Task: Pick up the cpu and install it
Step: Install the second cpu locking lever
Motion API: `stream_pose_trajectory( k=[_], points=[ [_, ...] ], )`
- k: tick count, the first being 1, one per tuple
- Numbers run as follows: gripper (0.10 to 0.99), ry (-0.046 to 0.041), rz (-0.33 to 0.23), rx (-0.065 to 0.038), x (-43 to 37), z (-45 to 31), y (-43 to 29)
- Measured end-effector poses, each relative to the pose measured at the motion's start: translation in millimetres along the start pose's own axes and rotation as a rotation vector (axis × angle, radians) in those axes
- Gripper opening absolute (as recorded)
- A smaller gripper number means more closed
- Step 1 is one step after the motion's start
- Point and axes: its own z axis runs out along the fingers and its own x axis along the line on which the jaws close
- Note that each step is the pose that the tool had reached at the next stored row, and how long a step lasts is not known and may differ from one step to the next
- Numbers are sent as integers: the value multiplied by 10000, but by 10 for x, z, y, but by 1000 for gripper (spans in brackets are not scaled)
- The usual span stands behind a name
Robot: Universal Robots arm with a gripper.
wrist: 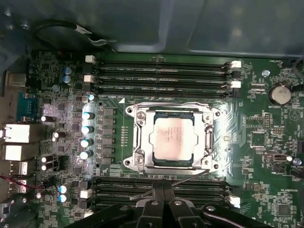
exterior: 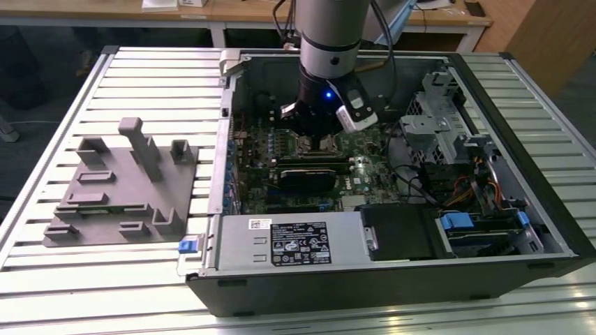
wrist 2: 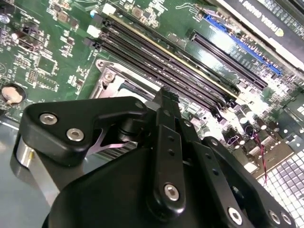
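Cpu (wrist: 174, 139): seated flat in the socket, silvery top up, as seen in the first wrist view; not held.
Socket (wrist: 137, 138): metal frame around the cpu, set between two banks of memory slots.
Memory slots (wrist: 161, 76): long dark rows on either side of the socket; also seen in the second wrist view (wrist 2: 156, 61).
Hand (wrist: 164, 192): fingers drawn together, tips touching or nearly so, nothing held between them; placed just beside the socket edge, over the nearer slot bank. In the exterior view it (exterior: 317, 139) is seen low inside the case, over the board.
Fingers (wrist 2: 167, 107): black, closed against each other in the second wrist view, above the socket area.
Arm (exterior: 328, 35): grey, descending into the case from above.
Board (wrist: 266, 142): green, with a coin cell (wrist: 279, 93) and a row of capacitors (wrist: 88, 128) near the socket.
Case (exterior: 521, 265): open computer chassis lying on the bench, with a power supply (exterior: 289, 241) along its near side.
Fixture (exterior: 125, 185): grey plastic, on the bench at the exterior view's left, well apart from the hand.
Bench (exterior: 112, 293): slatted metal surface.
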Motion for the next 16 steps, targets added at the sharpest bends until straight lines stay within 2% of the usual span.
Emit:
stream_pose_trajectory(
  k=[6,12,16],
  points=[
    [106,0,1,0,62,52,-2],
    [106,14,0,0,72,139,-6],
    [106,18,2,-1,73,150,-7]
  ],
)
